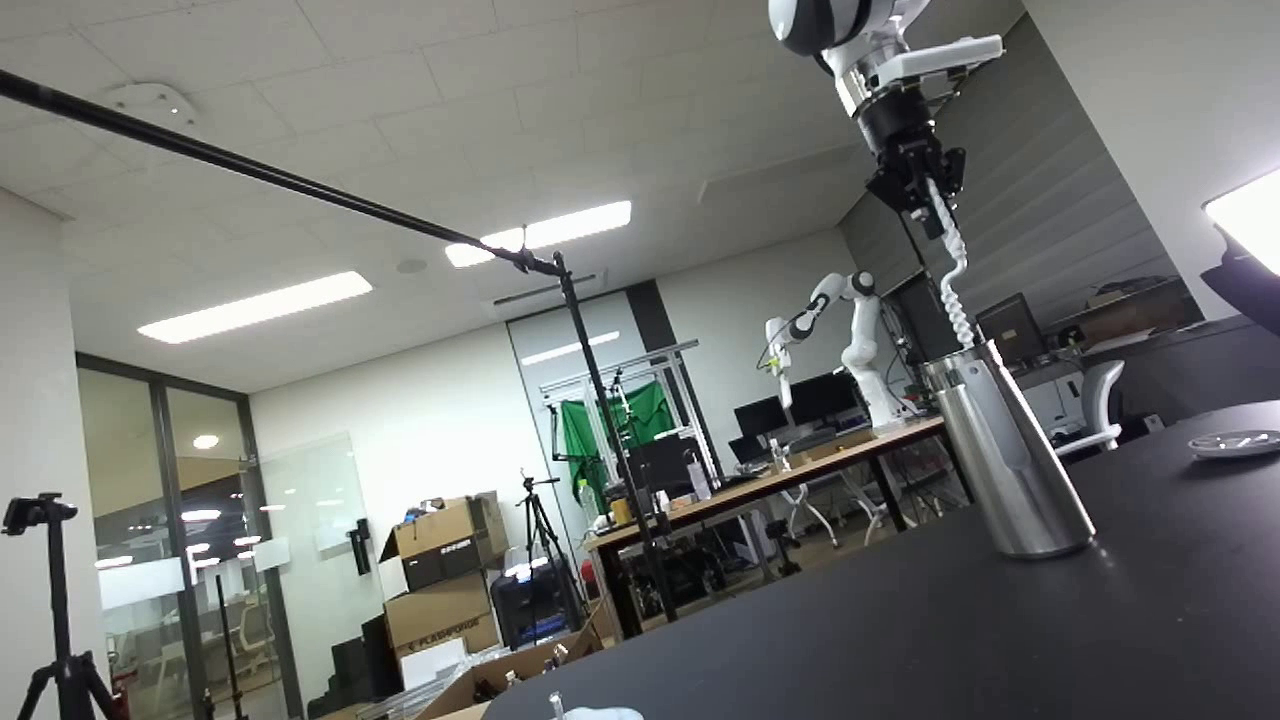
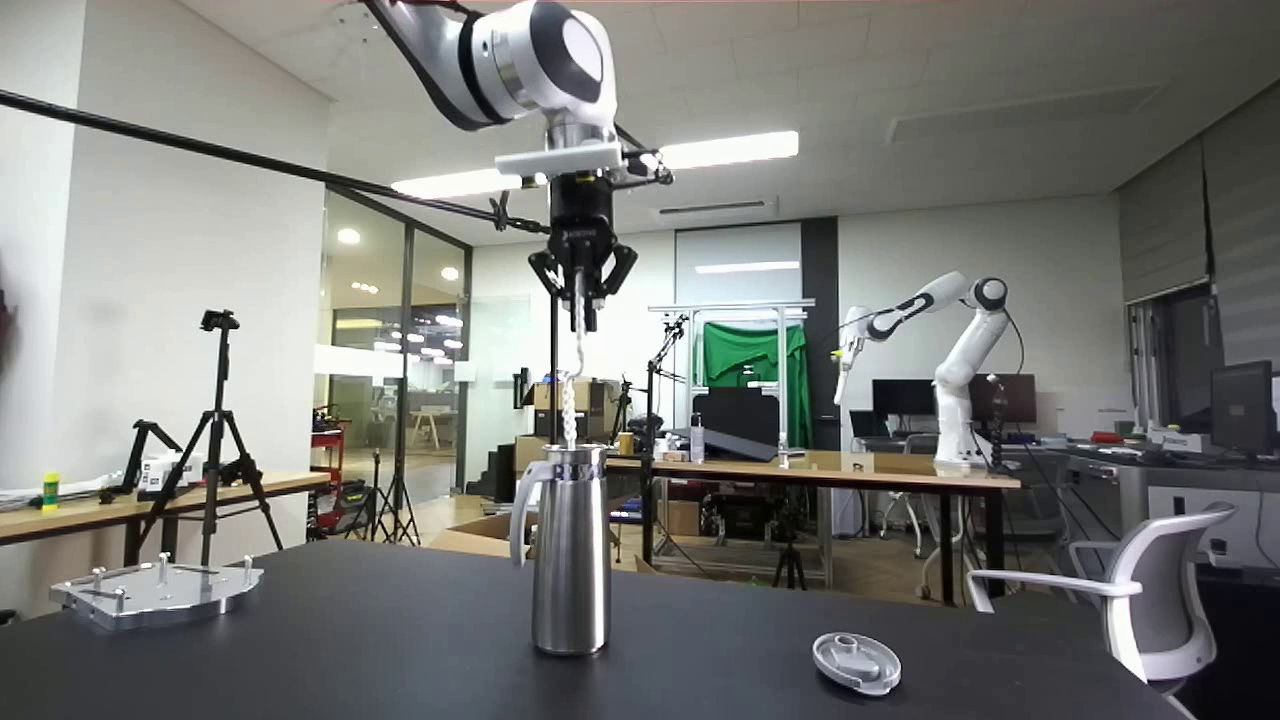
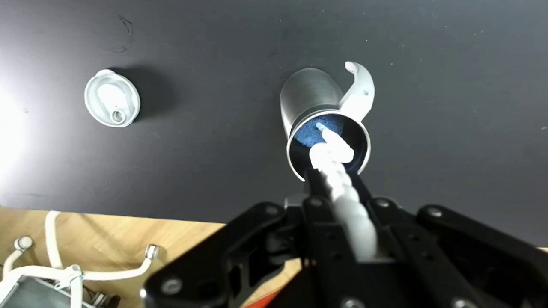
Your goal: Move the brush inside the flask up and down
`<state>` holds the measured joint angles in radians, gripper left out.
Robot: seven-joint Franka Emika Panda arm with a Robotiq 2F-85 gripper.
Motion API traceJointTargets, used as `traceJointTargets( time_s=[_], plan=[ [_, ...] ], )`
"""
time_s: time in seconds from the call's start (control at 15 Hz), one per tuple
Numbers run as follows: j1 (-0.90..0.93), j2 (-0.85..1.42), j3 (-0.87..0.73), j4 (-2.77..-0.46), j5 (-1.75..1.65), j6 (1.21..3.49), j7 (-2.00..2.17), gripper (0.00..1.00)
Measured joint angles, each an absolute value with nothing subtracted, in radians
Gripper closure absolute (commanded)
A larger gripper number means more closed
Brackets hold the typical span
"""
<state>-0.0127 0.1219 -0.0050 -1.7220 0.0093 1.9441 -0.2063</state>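
Gripper [image 3: 336, 177] pinching the brush [image 2: 569, 415] by its twisted white handle [image 3: 344, 192], blue head [image 3: 307, 133] inside the upright flask [image 2: 572, 560] directly beneath, lid [image 3: 112, 98] off to the pincer's side, presumably so vertical strokes can scrub the interior unobstructed.

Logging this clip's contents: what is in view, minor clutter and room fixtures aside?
table: one, black, foreground
flask: one, silver, upright on the table
brush: one, white and blue, lower end inside the flask
lid: one, pale grey, on the table
pegged plate: one, silver, on the table
desks: at least two, brown, background
second arm: one, white, on a desk
monitors: at least three, dark, background
cloth: one, green, background
boxes: several, mostly brown, background
tripods: at least two, black, background
pole: one, black, overhead
chair: at least one, white and grey, near the table
gripper: one, black, shut on the brush above the flask
working arm: one, white, above the table
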Motion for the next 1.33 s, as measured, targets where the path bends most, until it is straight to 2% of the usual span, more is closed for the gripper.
traceJointTargets(
  time_s=[0.4,1.07,1.33],
  plan=[
    [-0.017,0.053,-0.010,-1.689,0.013,1.884,-0.226,0.96],
    [-0.035,0.262,-0.014,-1.701,0.044,1.934,-0.227,0.96],
    [-0.035,0.275,-0.009,-1.691,0.044,1.929,-0.227,0.96]
  ],
)
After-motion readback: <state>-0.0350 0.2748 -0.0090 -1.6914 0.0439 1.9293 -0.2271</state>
